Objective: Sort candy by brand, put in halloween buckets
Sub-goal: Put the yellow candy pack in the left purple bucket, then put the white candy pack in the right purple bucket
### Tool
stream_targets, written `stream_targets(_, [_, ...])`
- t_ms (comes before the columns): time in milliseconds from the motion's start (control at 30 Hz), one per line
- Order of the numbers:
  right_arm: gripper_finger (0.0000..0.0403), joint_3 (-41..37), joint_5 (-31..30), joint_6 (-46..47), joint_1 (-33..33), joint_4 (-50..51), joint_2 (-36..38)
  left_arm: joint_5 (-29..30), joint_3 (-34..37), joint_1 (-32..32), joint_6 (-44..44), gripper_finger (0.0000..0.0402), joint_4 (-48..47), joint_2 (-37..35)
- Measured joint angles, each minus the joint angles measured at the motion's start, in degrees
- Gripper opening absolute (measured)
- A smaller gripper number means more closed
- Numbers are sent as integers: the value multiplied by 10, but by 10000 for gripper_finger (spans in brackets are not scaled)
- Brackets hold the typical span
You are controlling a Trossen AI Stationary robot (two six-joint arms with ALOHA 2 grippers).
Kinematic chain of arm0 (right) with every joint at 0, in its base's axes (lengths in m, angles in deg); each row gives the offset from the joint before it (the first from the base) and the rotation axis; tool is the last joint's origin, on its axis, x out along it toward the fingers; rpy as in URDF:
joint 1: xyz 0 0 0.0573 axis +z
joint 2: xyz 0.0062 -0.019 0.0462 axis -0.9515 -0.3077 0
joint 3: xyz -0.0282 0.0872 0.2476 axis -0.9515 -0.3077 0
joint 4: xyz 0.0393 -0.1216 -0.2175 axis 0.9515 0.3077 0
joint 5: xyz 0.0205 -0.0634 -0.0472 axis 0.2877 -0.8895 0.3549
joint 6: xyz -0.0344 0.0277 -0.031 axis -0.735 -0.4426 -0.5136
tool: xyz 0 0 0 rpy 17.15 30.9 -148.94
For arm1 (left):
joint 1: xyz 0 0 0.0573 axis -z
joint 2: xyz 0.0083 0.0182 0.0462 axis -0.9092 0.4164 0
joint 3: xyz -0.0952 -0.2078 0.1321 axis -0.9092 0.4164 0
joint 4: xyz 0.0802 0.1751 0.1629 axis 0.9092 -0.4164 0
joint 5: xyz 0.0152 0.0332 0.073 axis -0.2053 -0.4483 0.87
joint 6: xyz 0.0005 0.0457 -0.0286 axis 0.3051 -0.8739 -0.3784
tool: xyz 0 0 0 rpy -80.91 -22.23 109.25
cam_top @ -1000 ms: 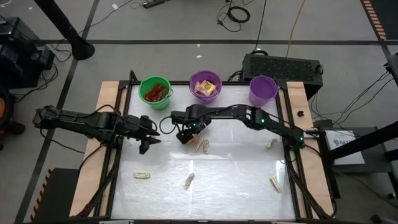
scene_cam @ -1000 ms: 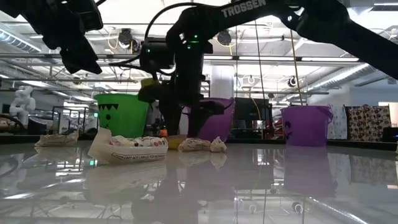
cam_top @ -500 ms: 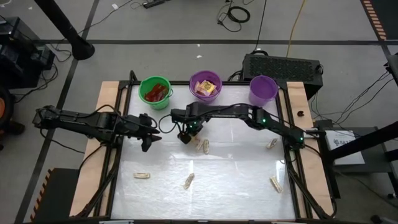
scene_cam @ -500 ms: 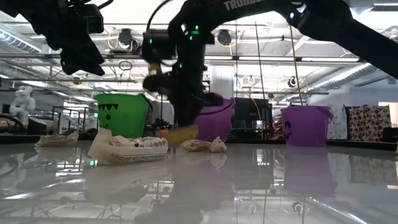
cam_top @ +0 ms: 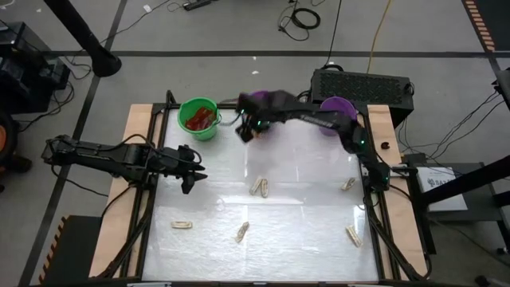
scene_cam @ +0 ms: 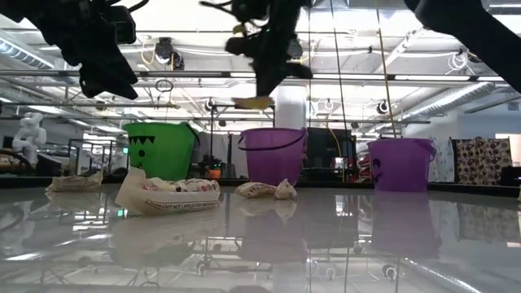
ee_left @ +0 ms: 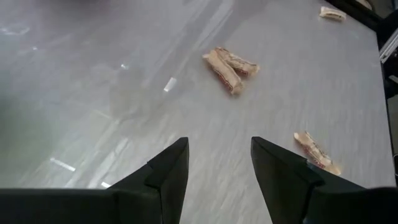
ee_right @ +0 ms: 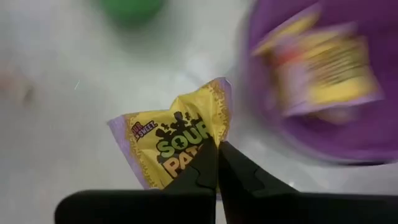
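My right pincer (ee_right: 216, 163) is pinched fully closed on one corner of a yellow square candy packet with dark print (ee_right: 177, 146), holding it up in the air well above the glossy white tabletop (cam_top: 303, 215). In the low view that packet (scene_cam: 253, 102) hangs beneath my fingers, lying roughly flat, level with the space above the bucket rims. From overhead my right pincer (cam_top: 245, 131) sits near the back edge of the tabletop, between the bright green round plastic bucket (cam_top: 198, 118) and the deep purple round plastic bucket (scene_cam: 273, 155), whose mouth my own arm largely covers in that view. In my right wrist view the packet is crumpled, its gripped corner toward my fingers and the far corner pointing away, with the purple bucket's interior (ee_right: 323, 81) just beyond, already holding more yellow packets. The green bucket has red packets (cam_top: 200, 119) inside. The paler lavender round plastic bucket (cam_top: 338, 114) stands at the back right. My left pincer (cam_top: 191, 171) hovers over the tabletop's left side with its fingers (ee_left: 168, 171) parted and nothing between them. Narrow tan wrapped candies lie about the tabletop: a crossed pair (ee_left: 229, 64) near the middle, their long axes angled apart, and single ones (cam_top: 182, 225) nearer the front.
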Motion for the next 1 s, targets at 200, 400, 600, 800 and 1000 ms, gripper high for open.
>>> stream_targets(200, [1, 0, -74, 7, -63, -28, 22, 4, 0, 0, -27, 180, -1, 0])
stream_targets(400, [3, -1, -70, 30, -113, -23, 13, 5, 0, 0, -43, 180, -2, 0])
stream_targets(600, [42, -1, -32, 60, -150, -26, 12, 4, 0, 13, -68, 180, -2, 0])
stream_targets(800, [105, -1, -32, 77, -153, -42, 12, 2, 0, 32, -116, 180, -2, 0])
stream_targets(1000, [141, -1, 5, 92, -140, -91, 12, -27, 0, 41, -175, 180, 1, 0])
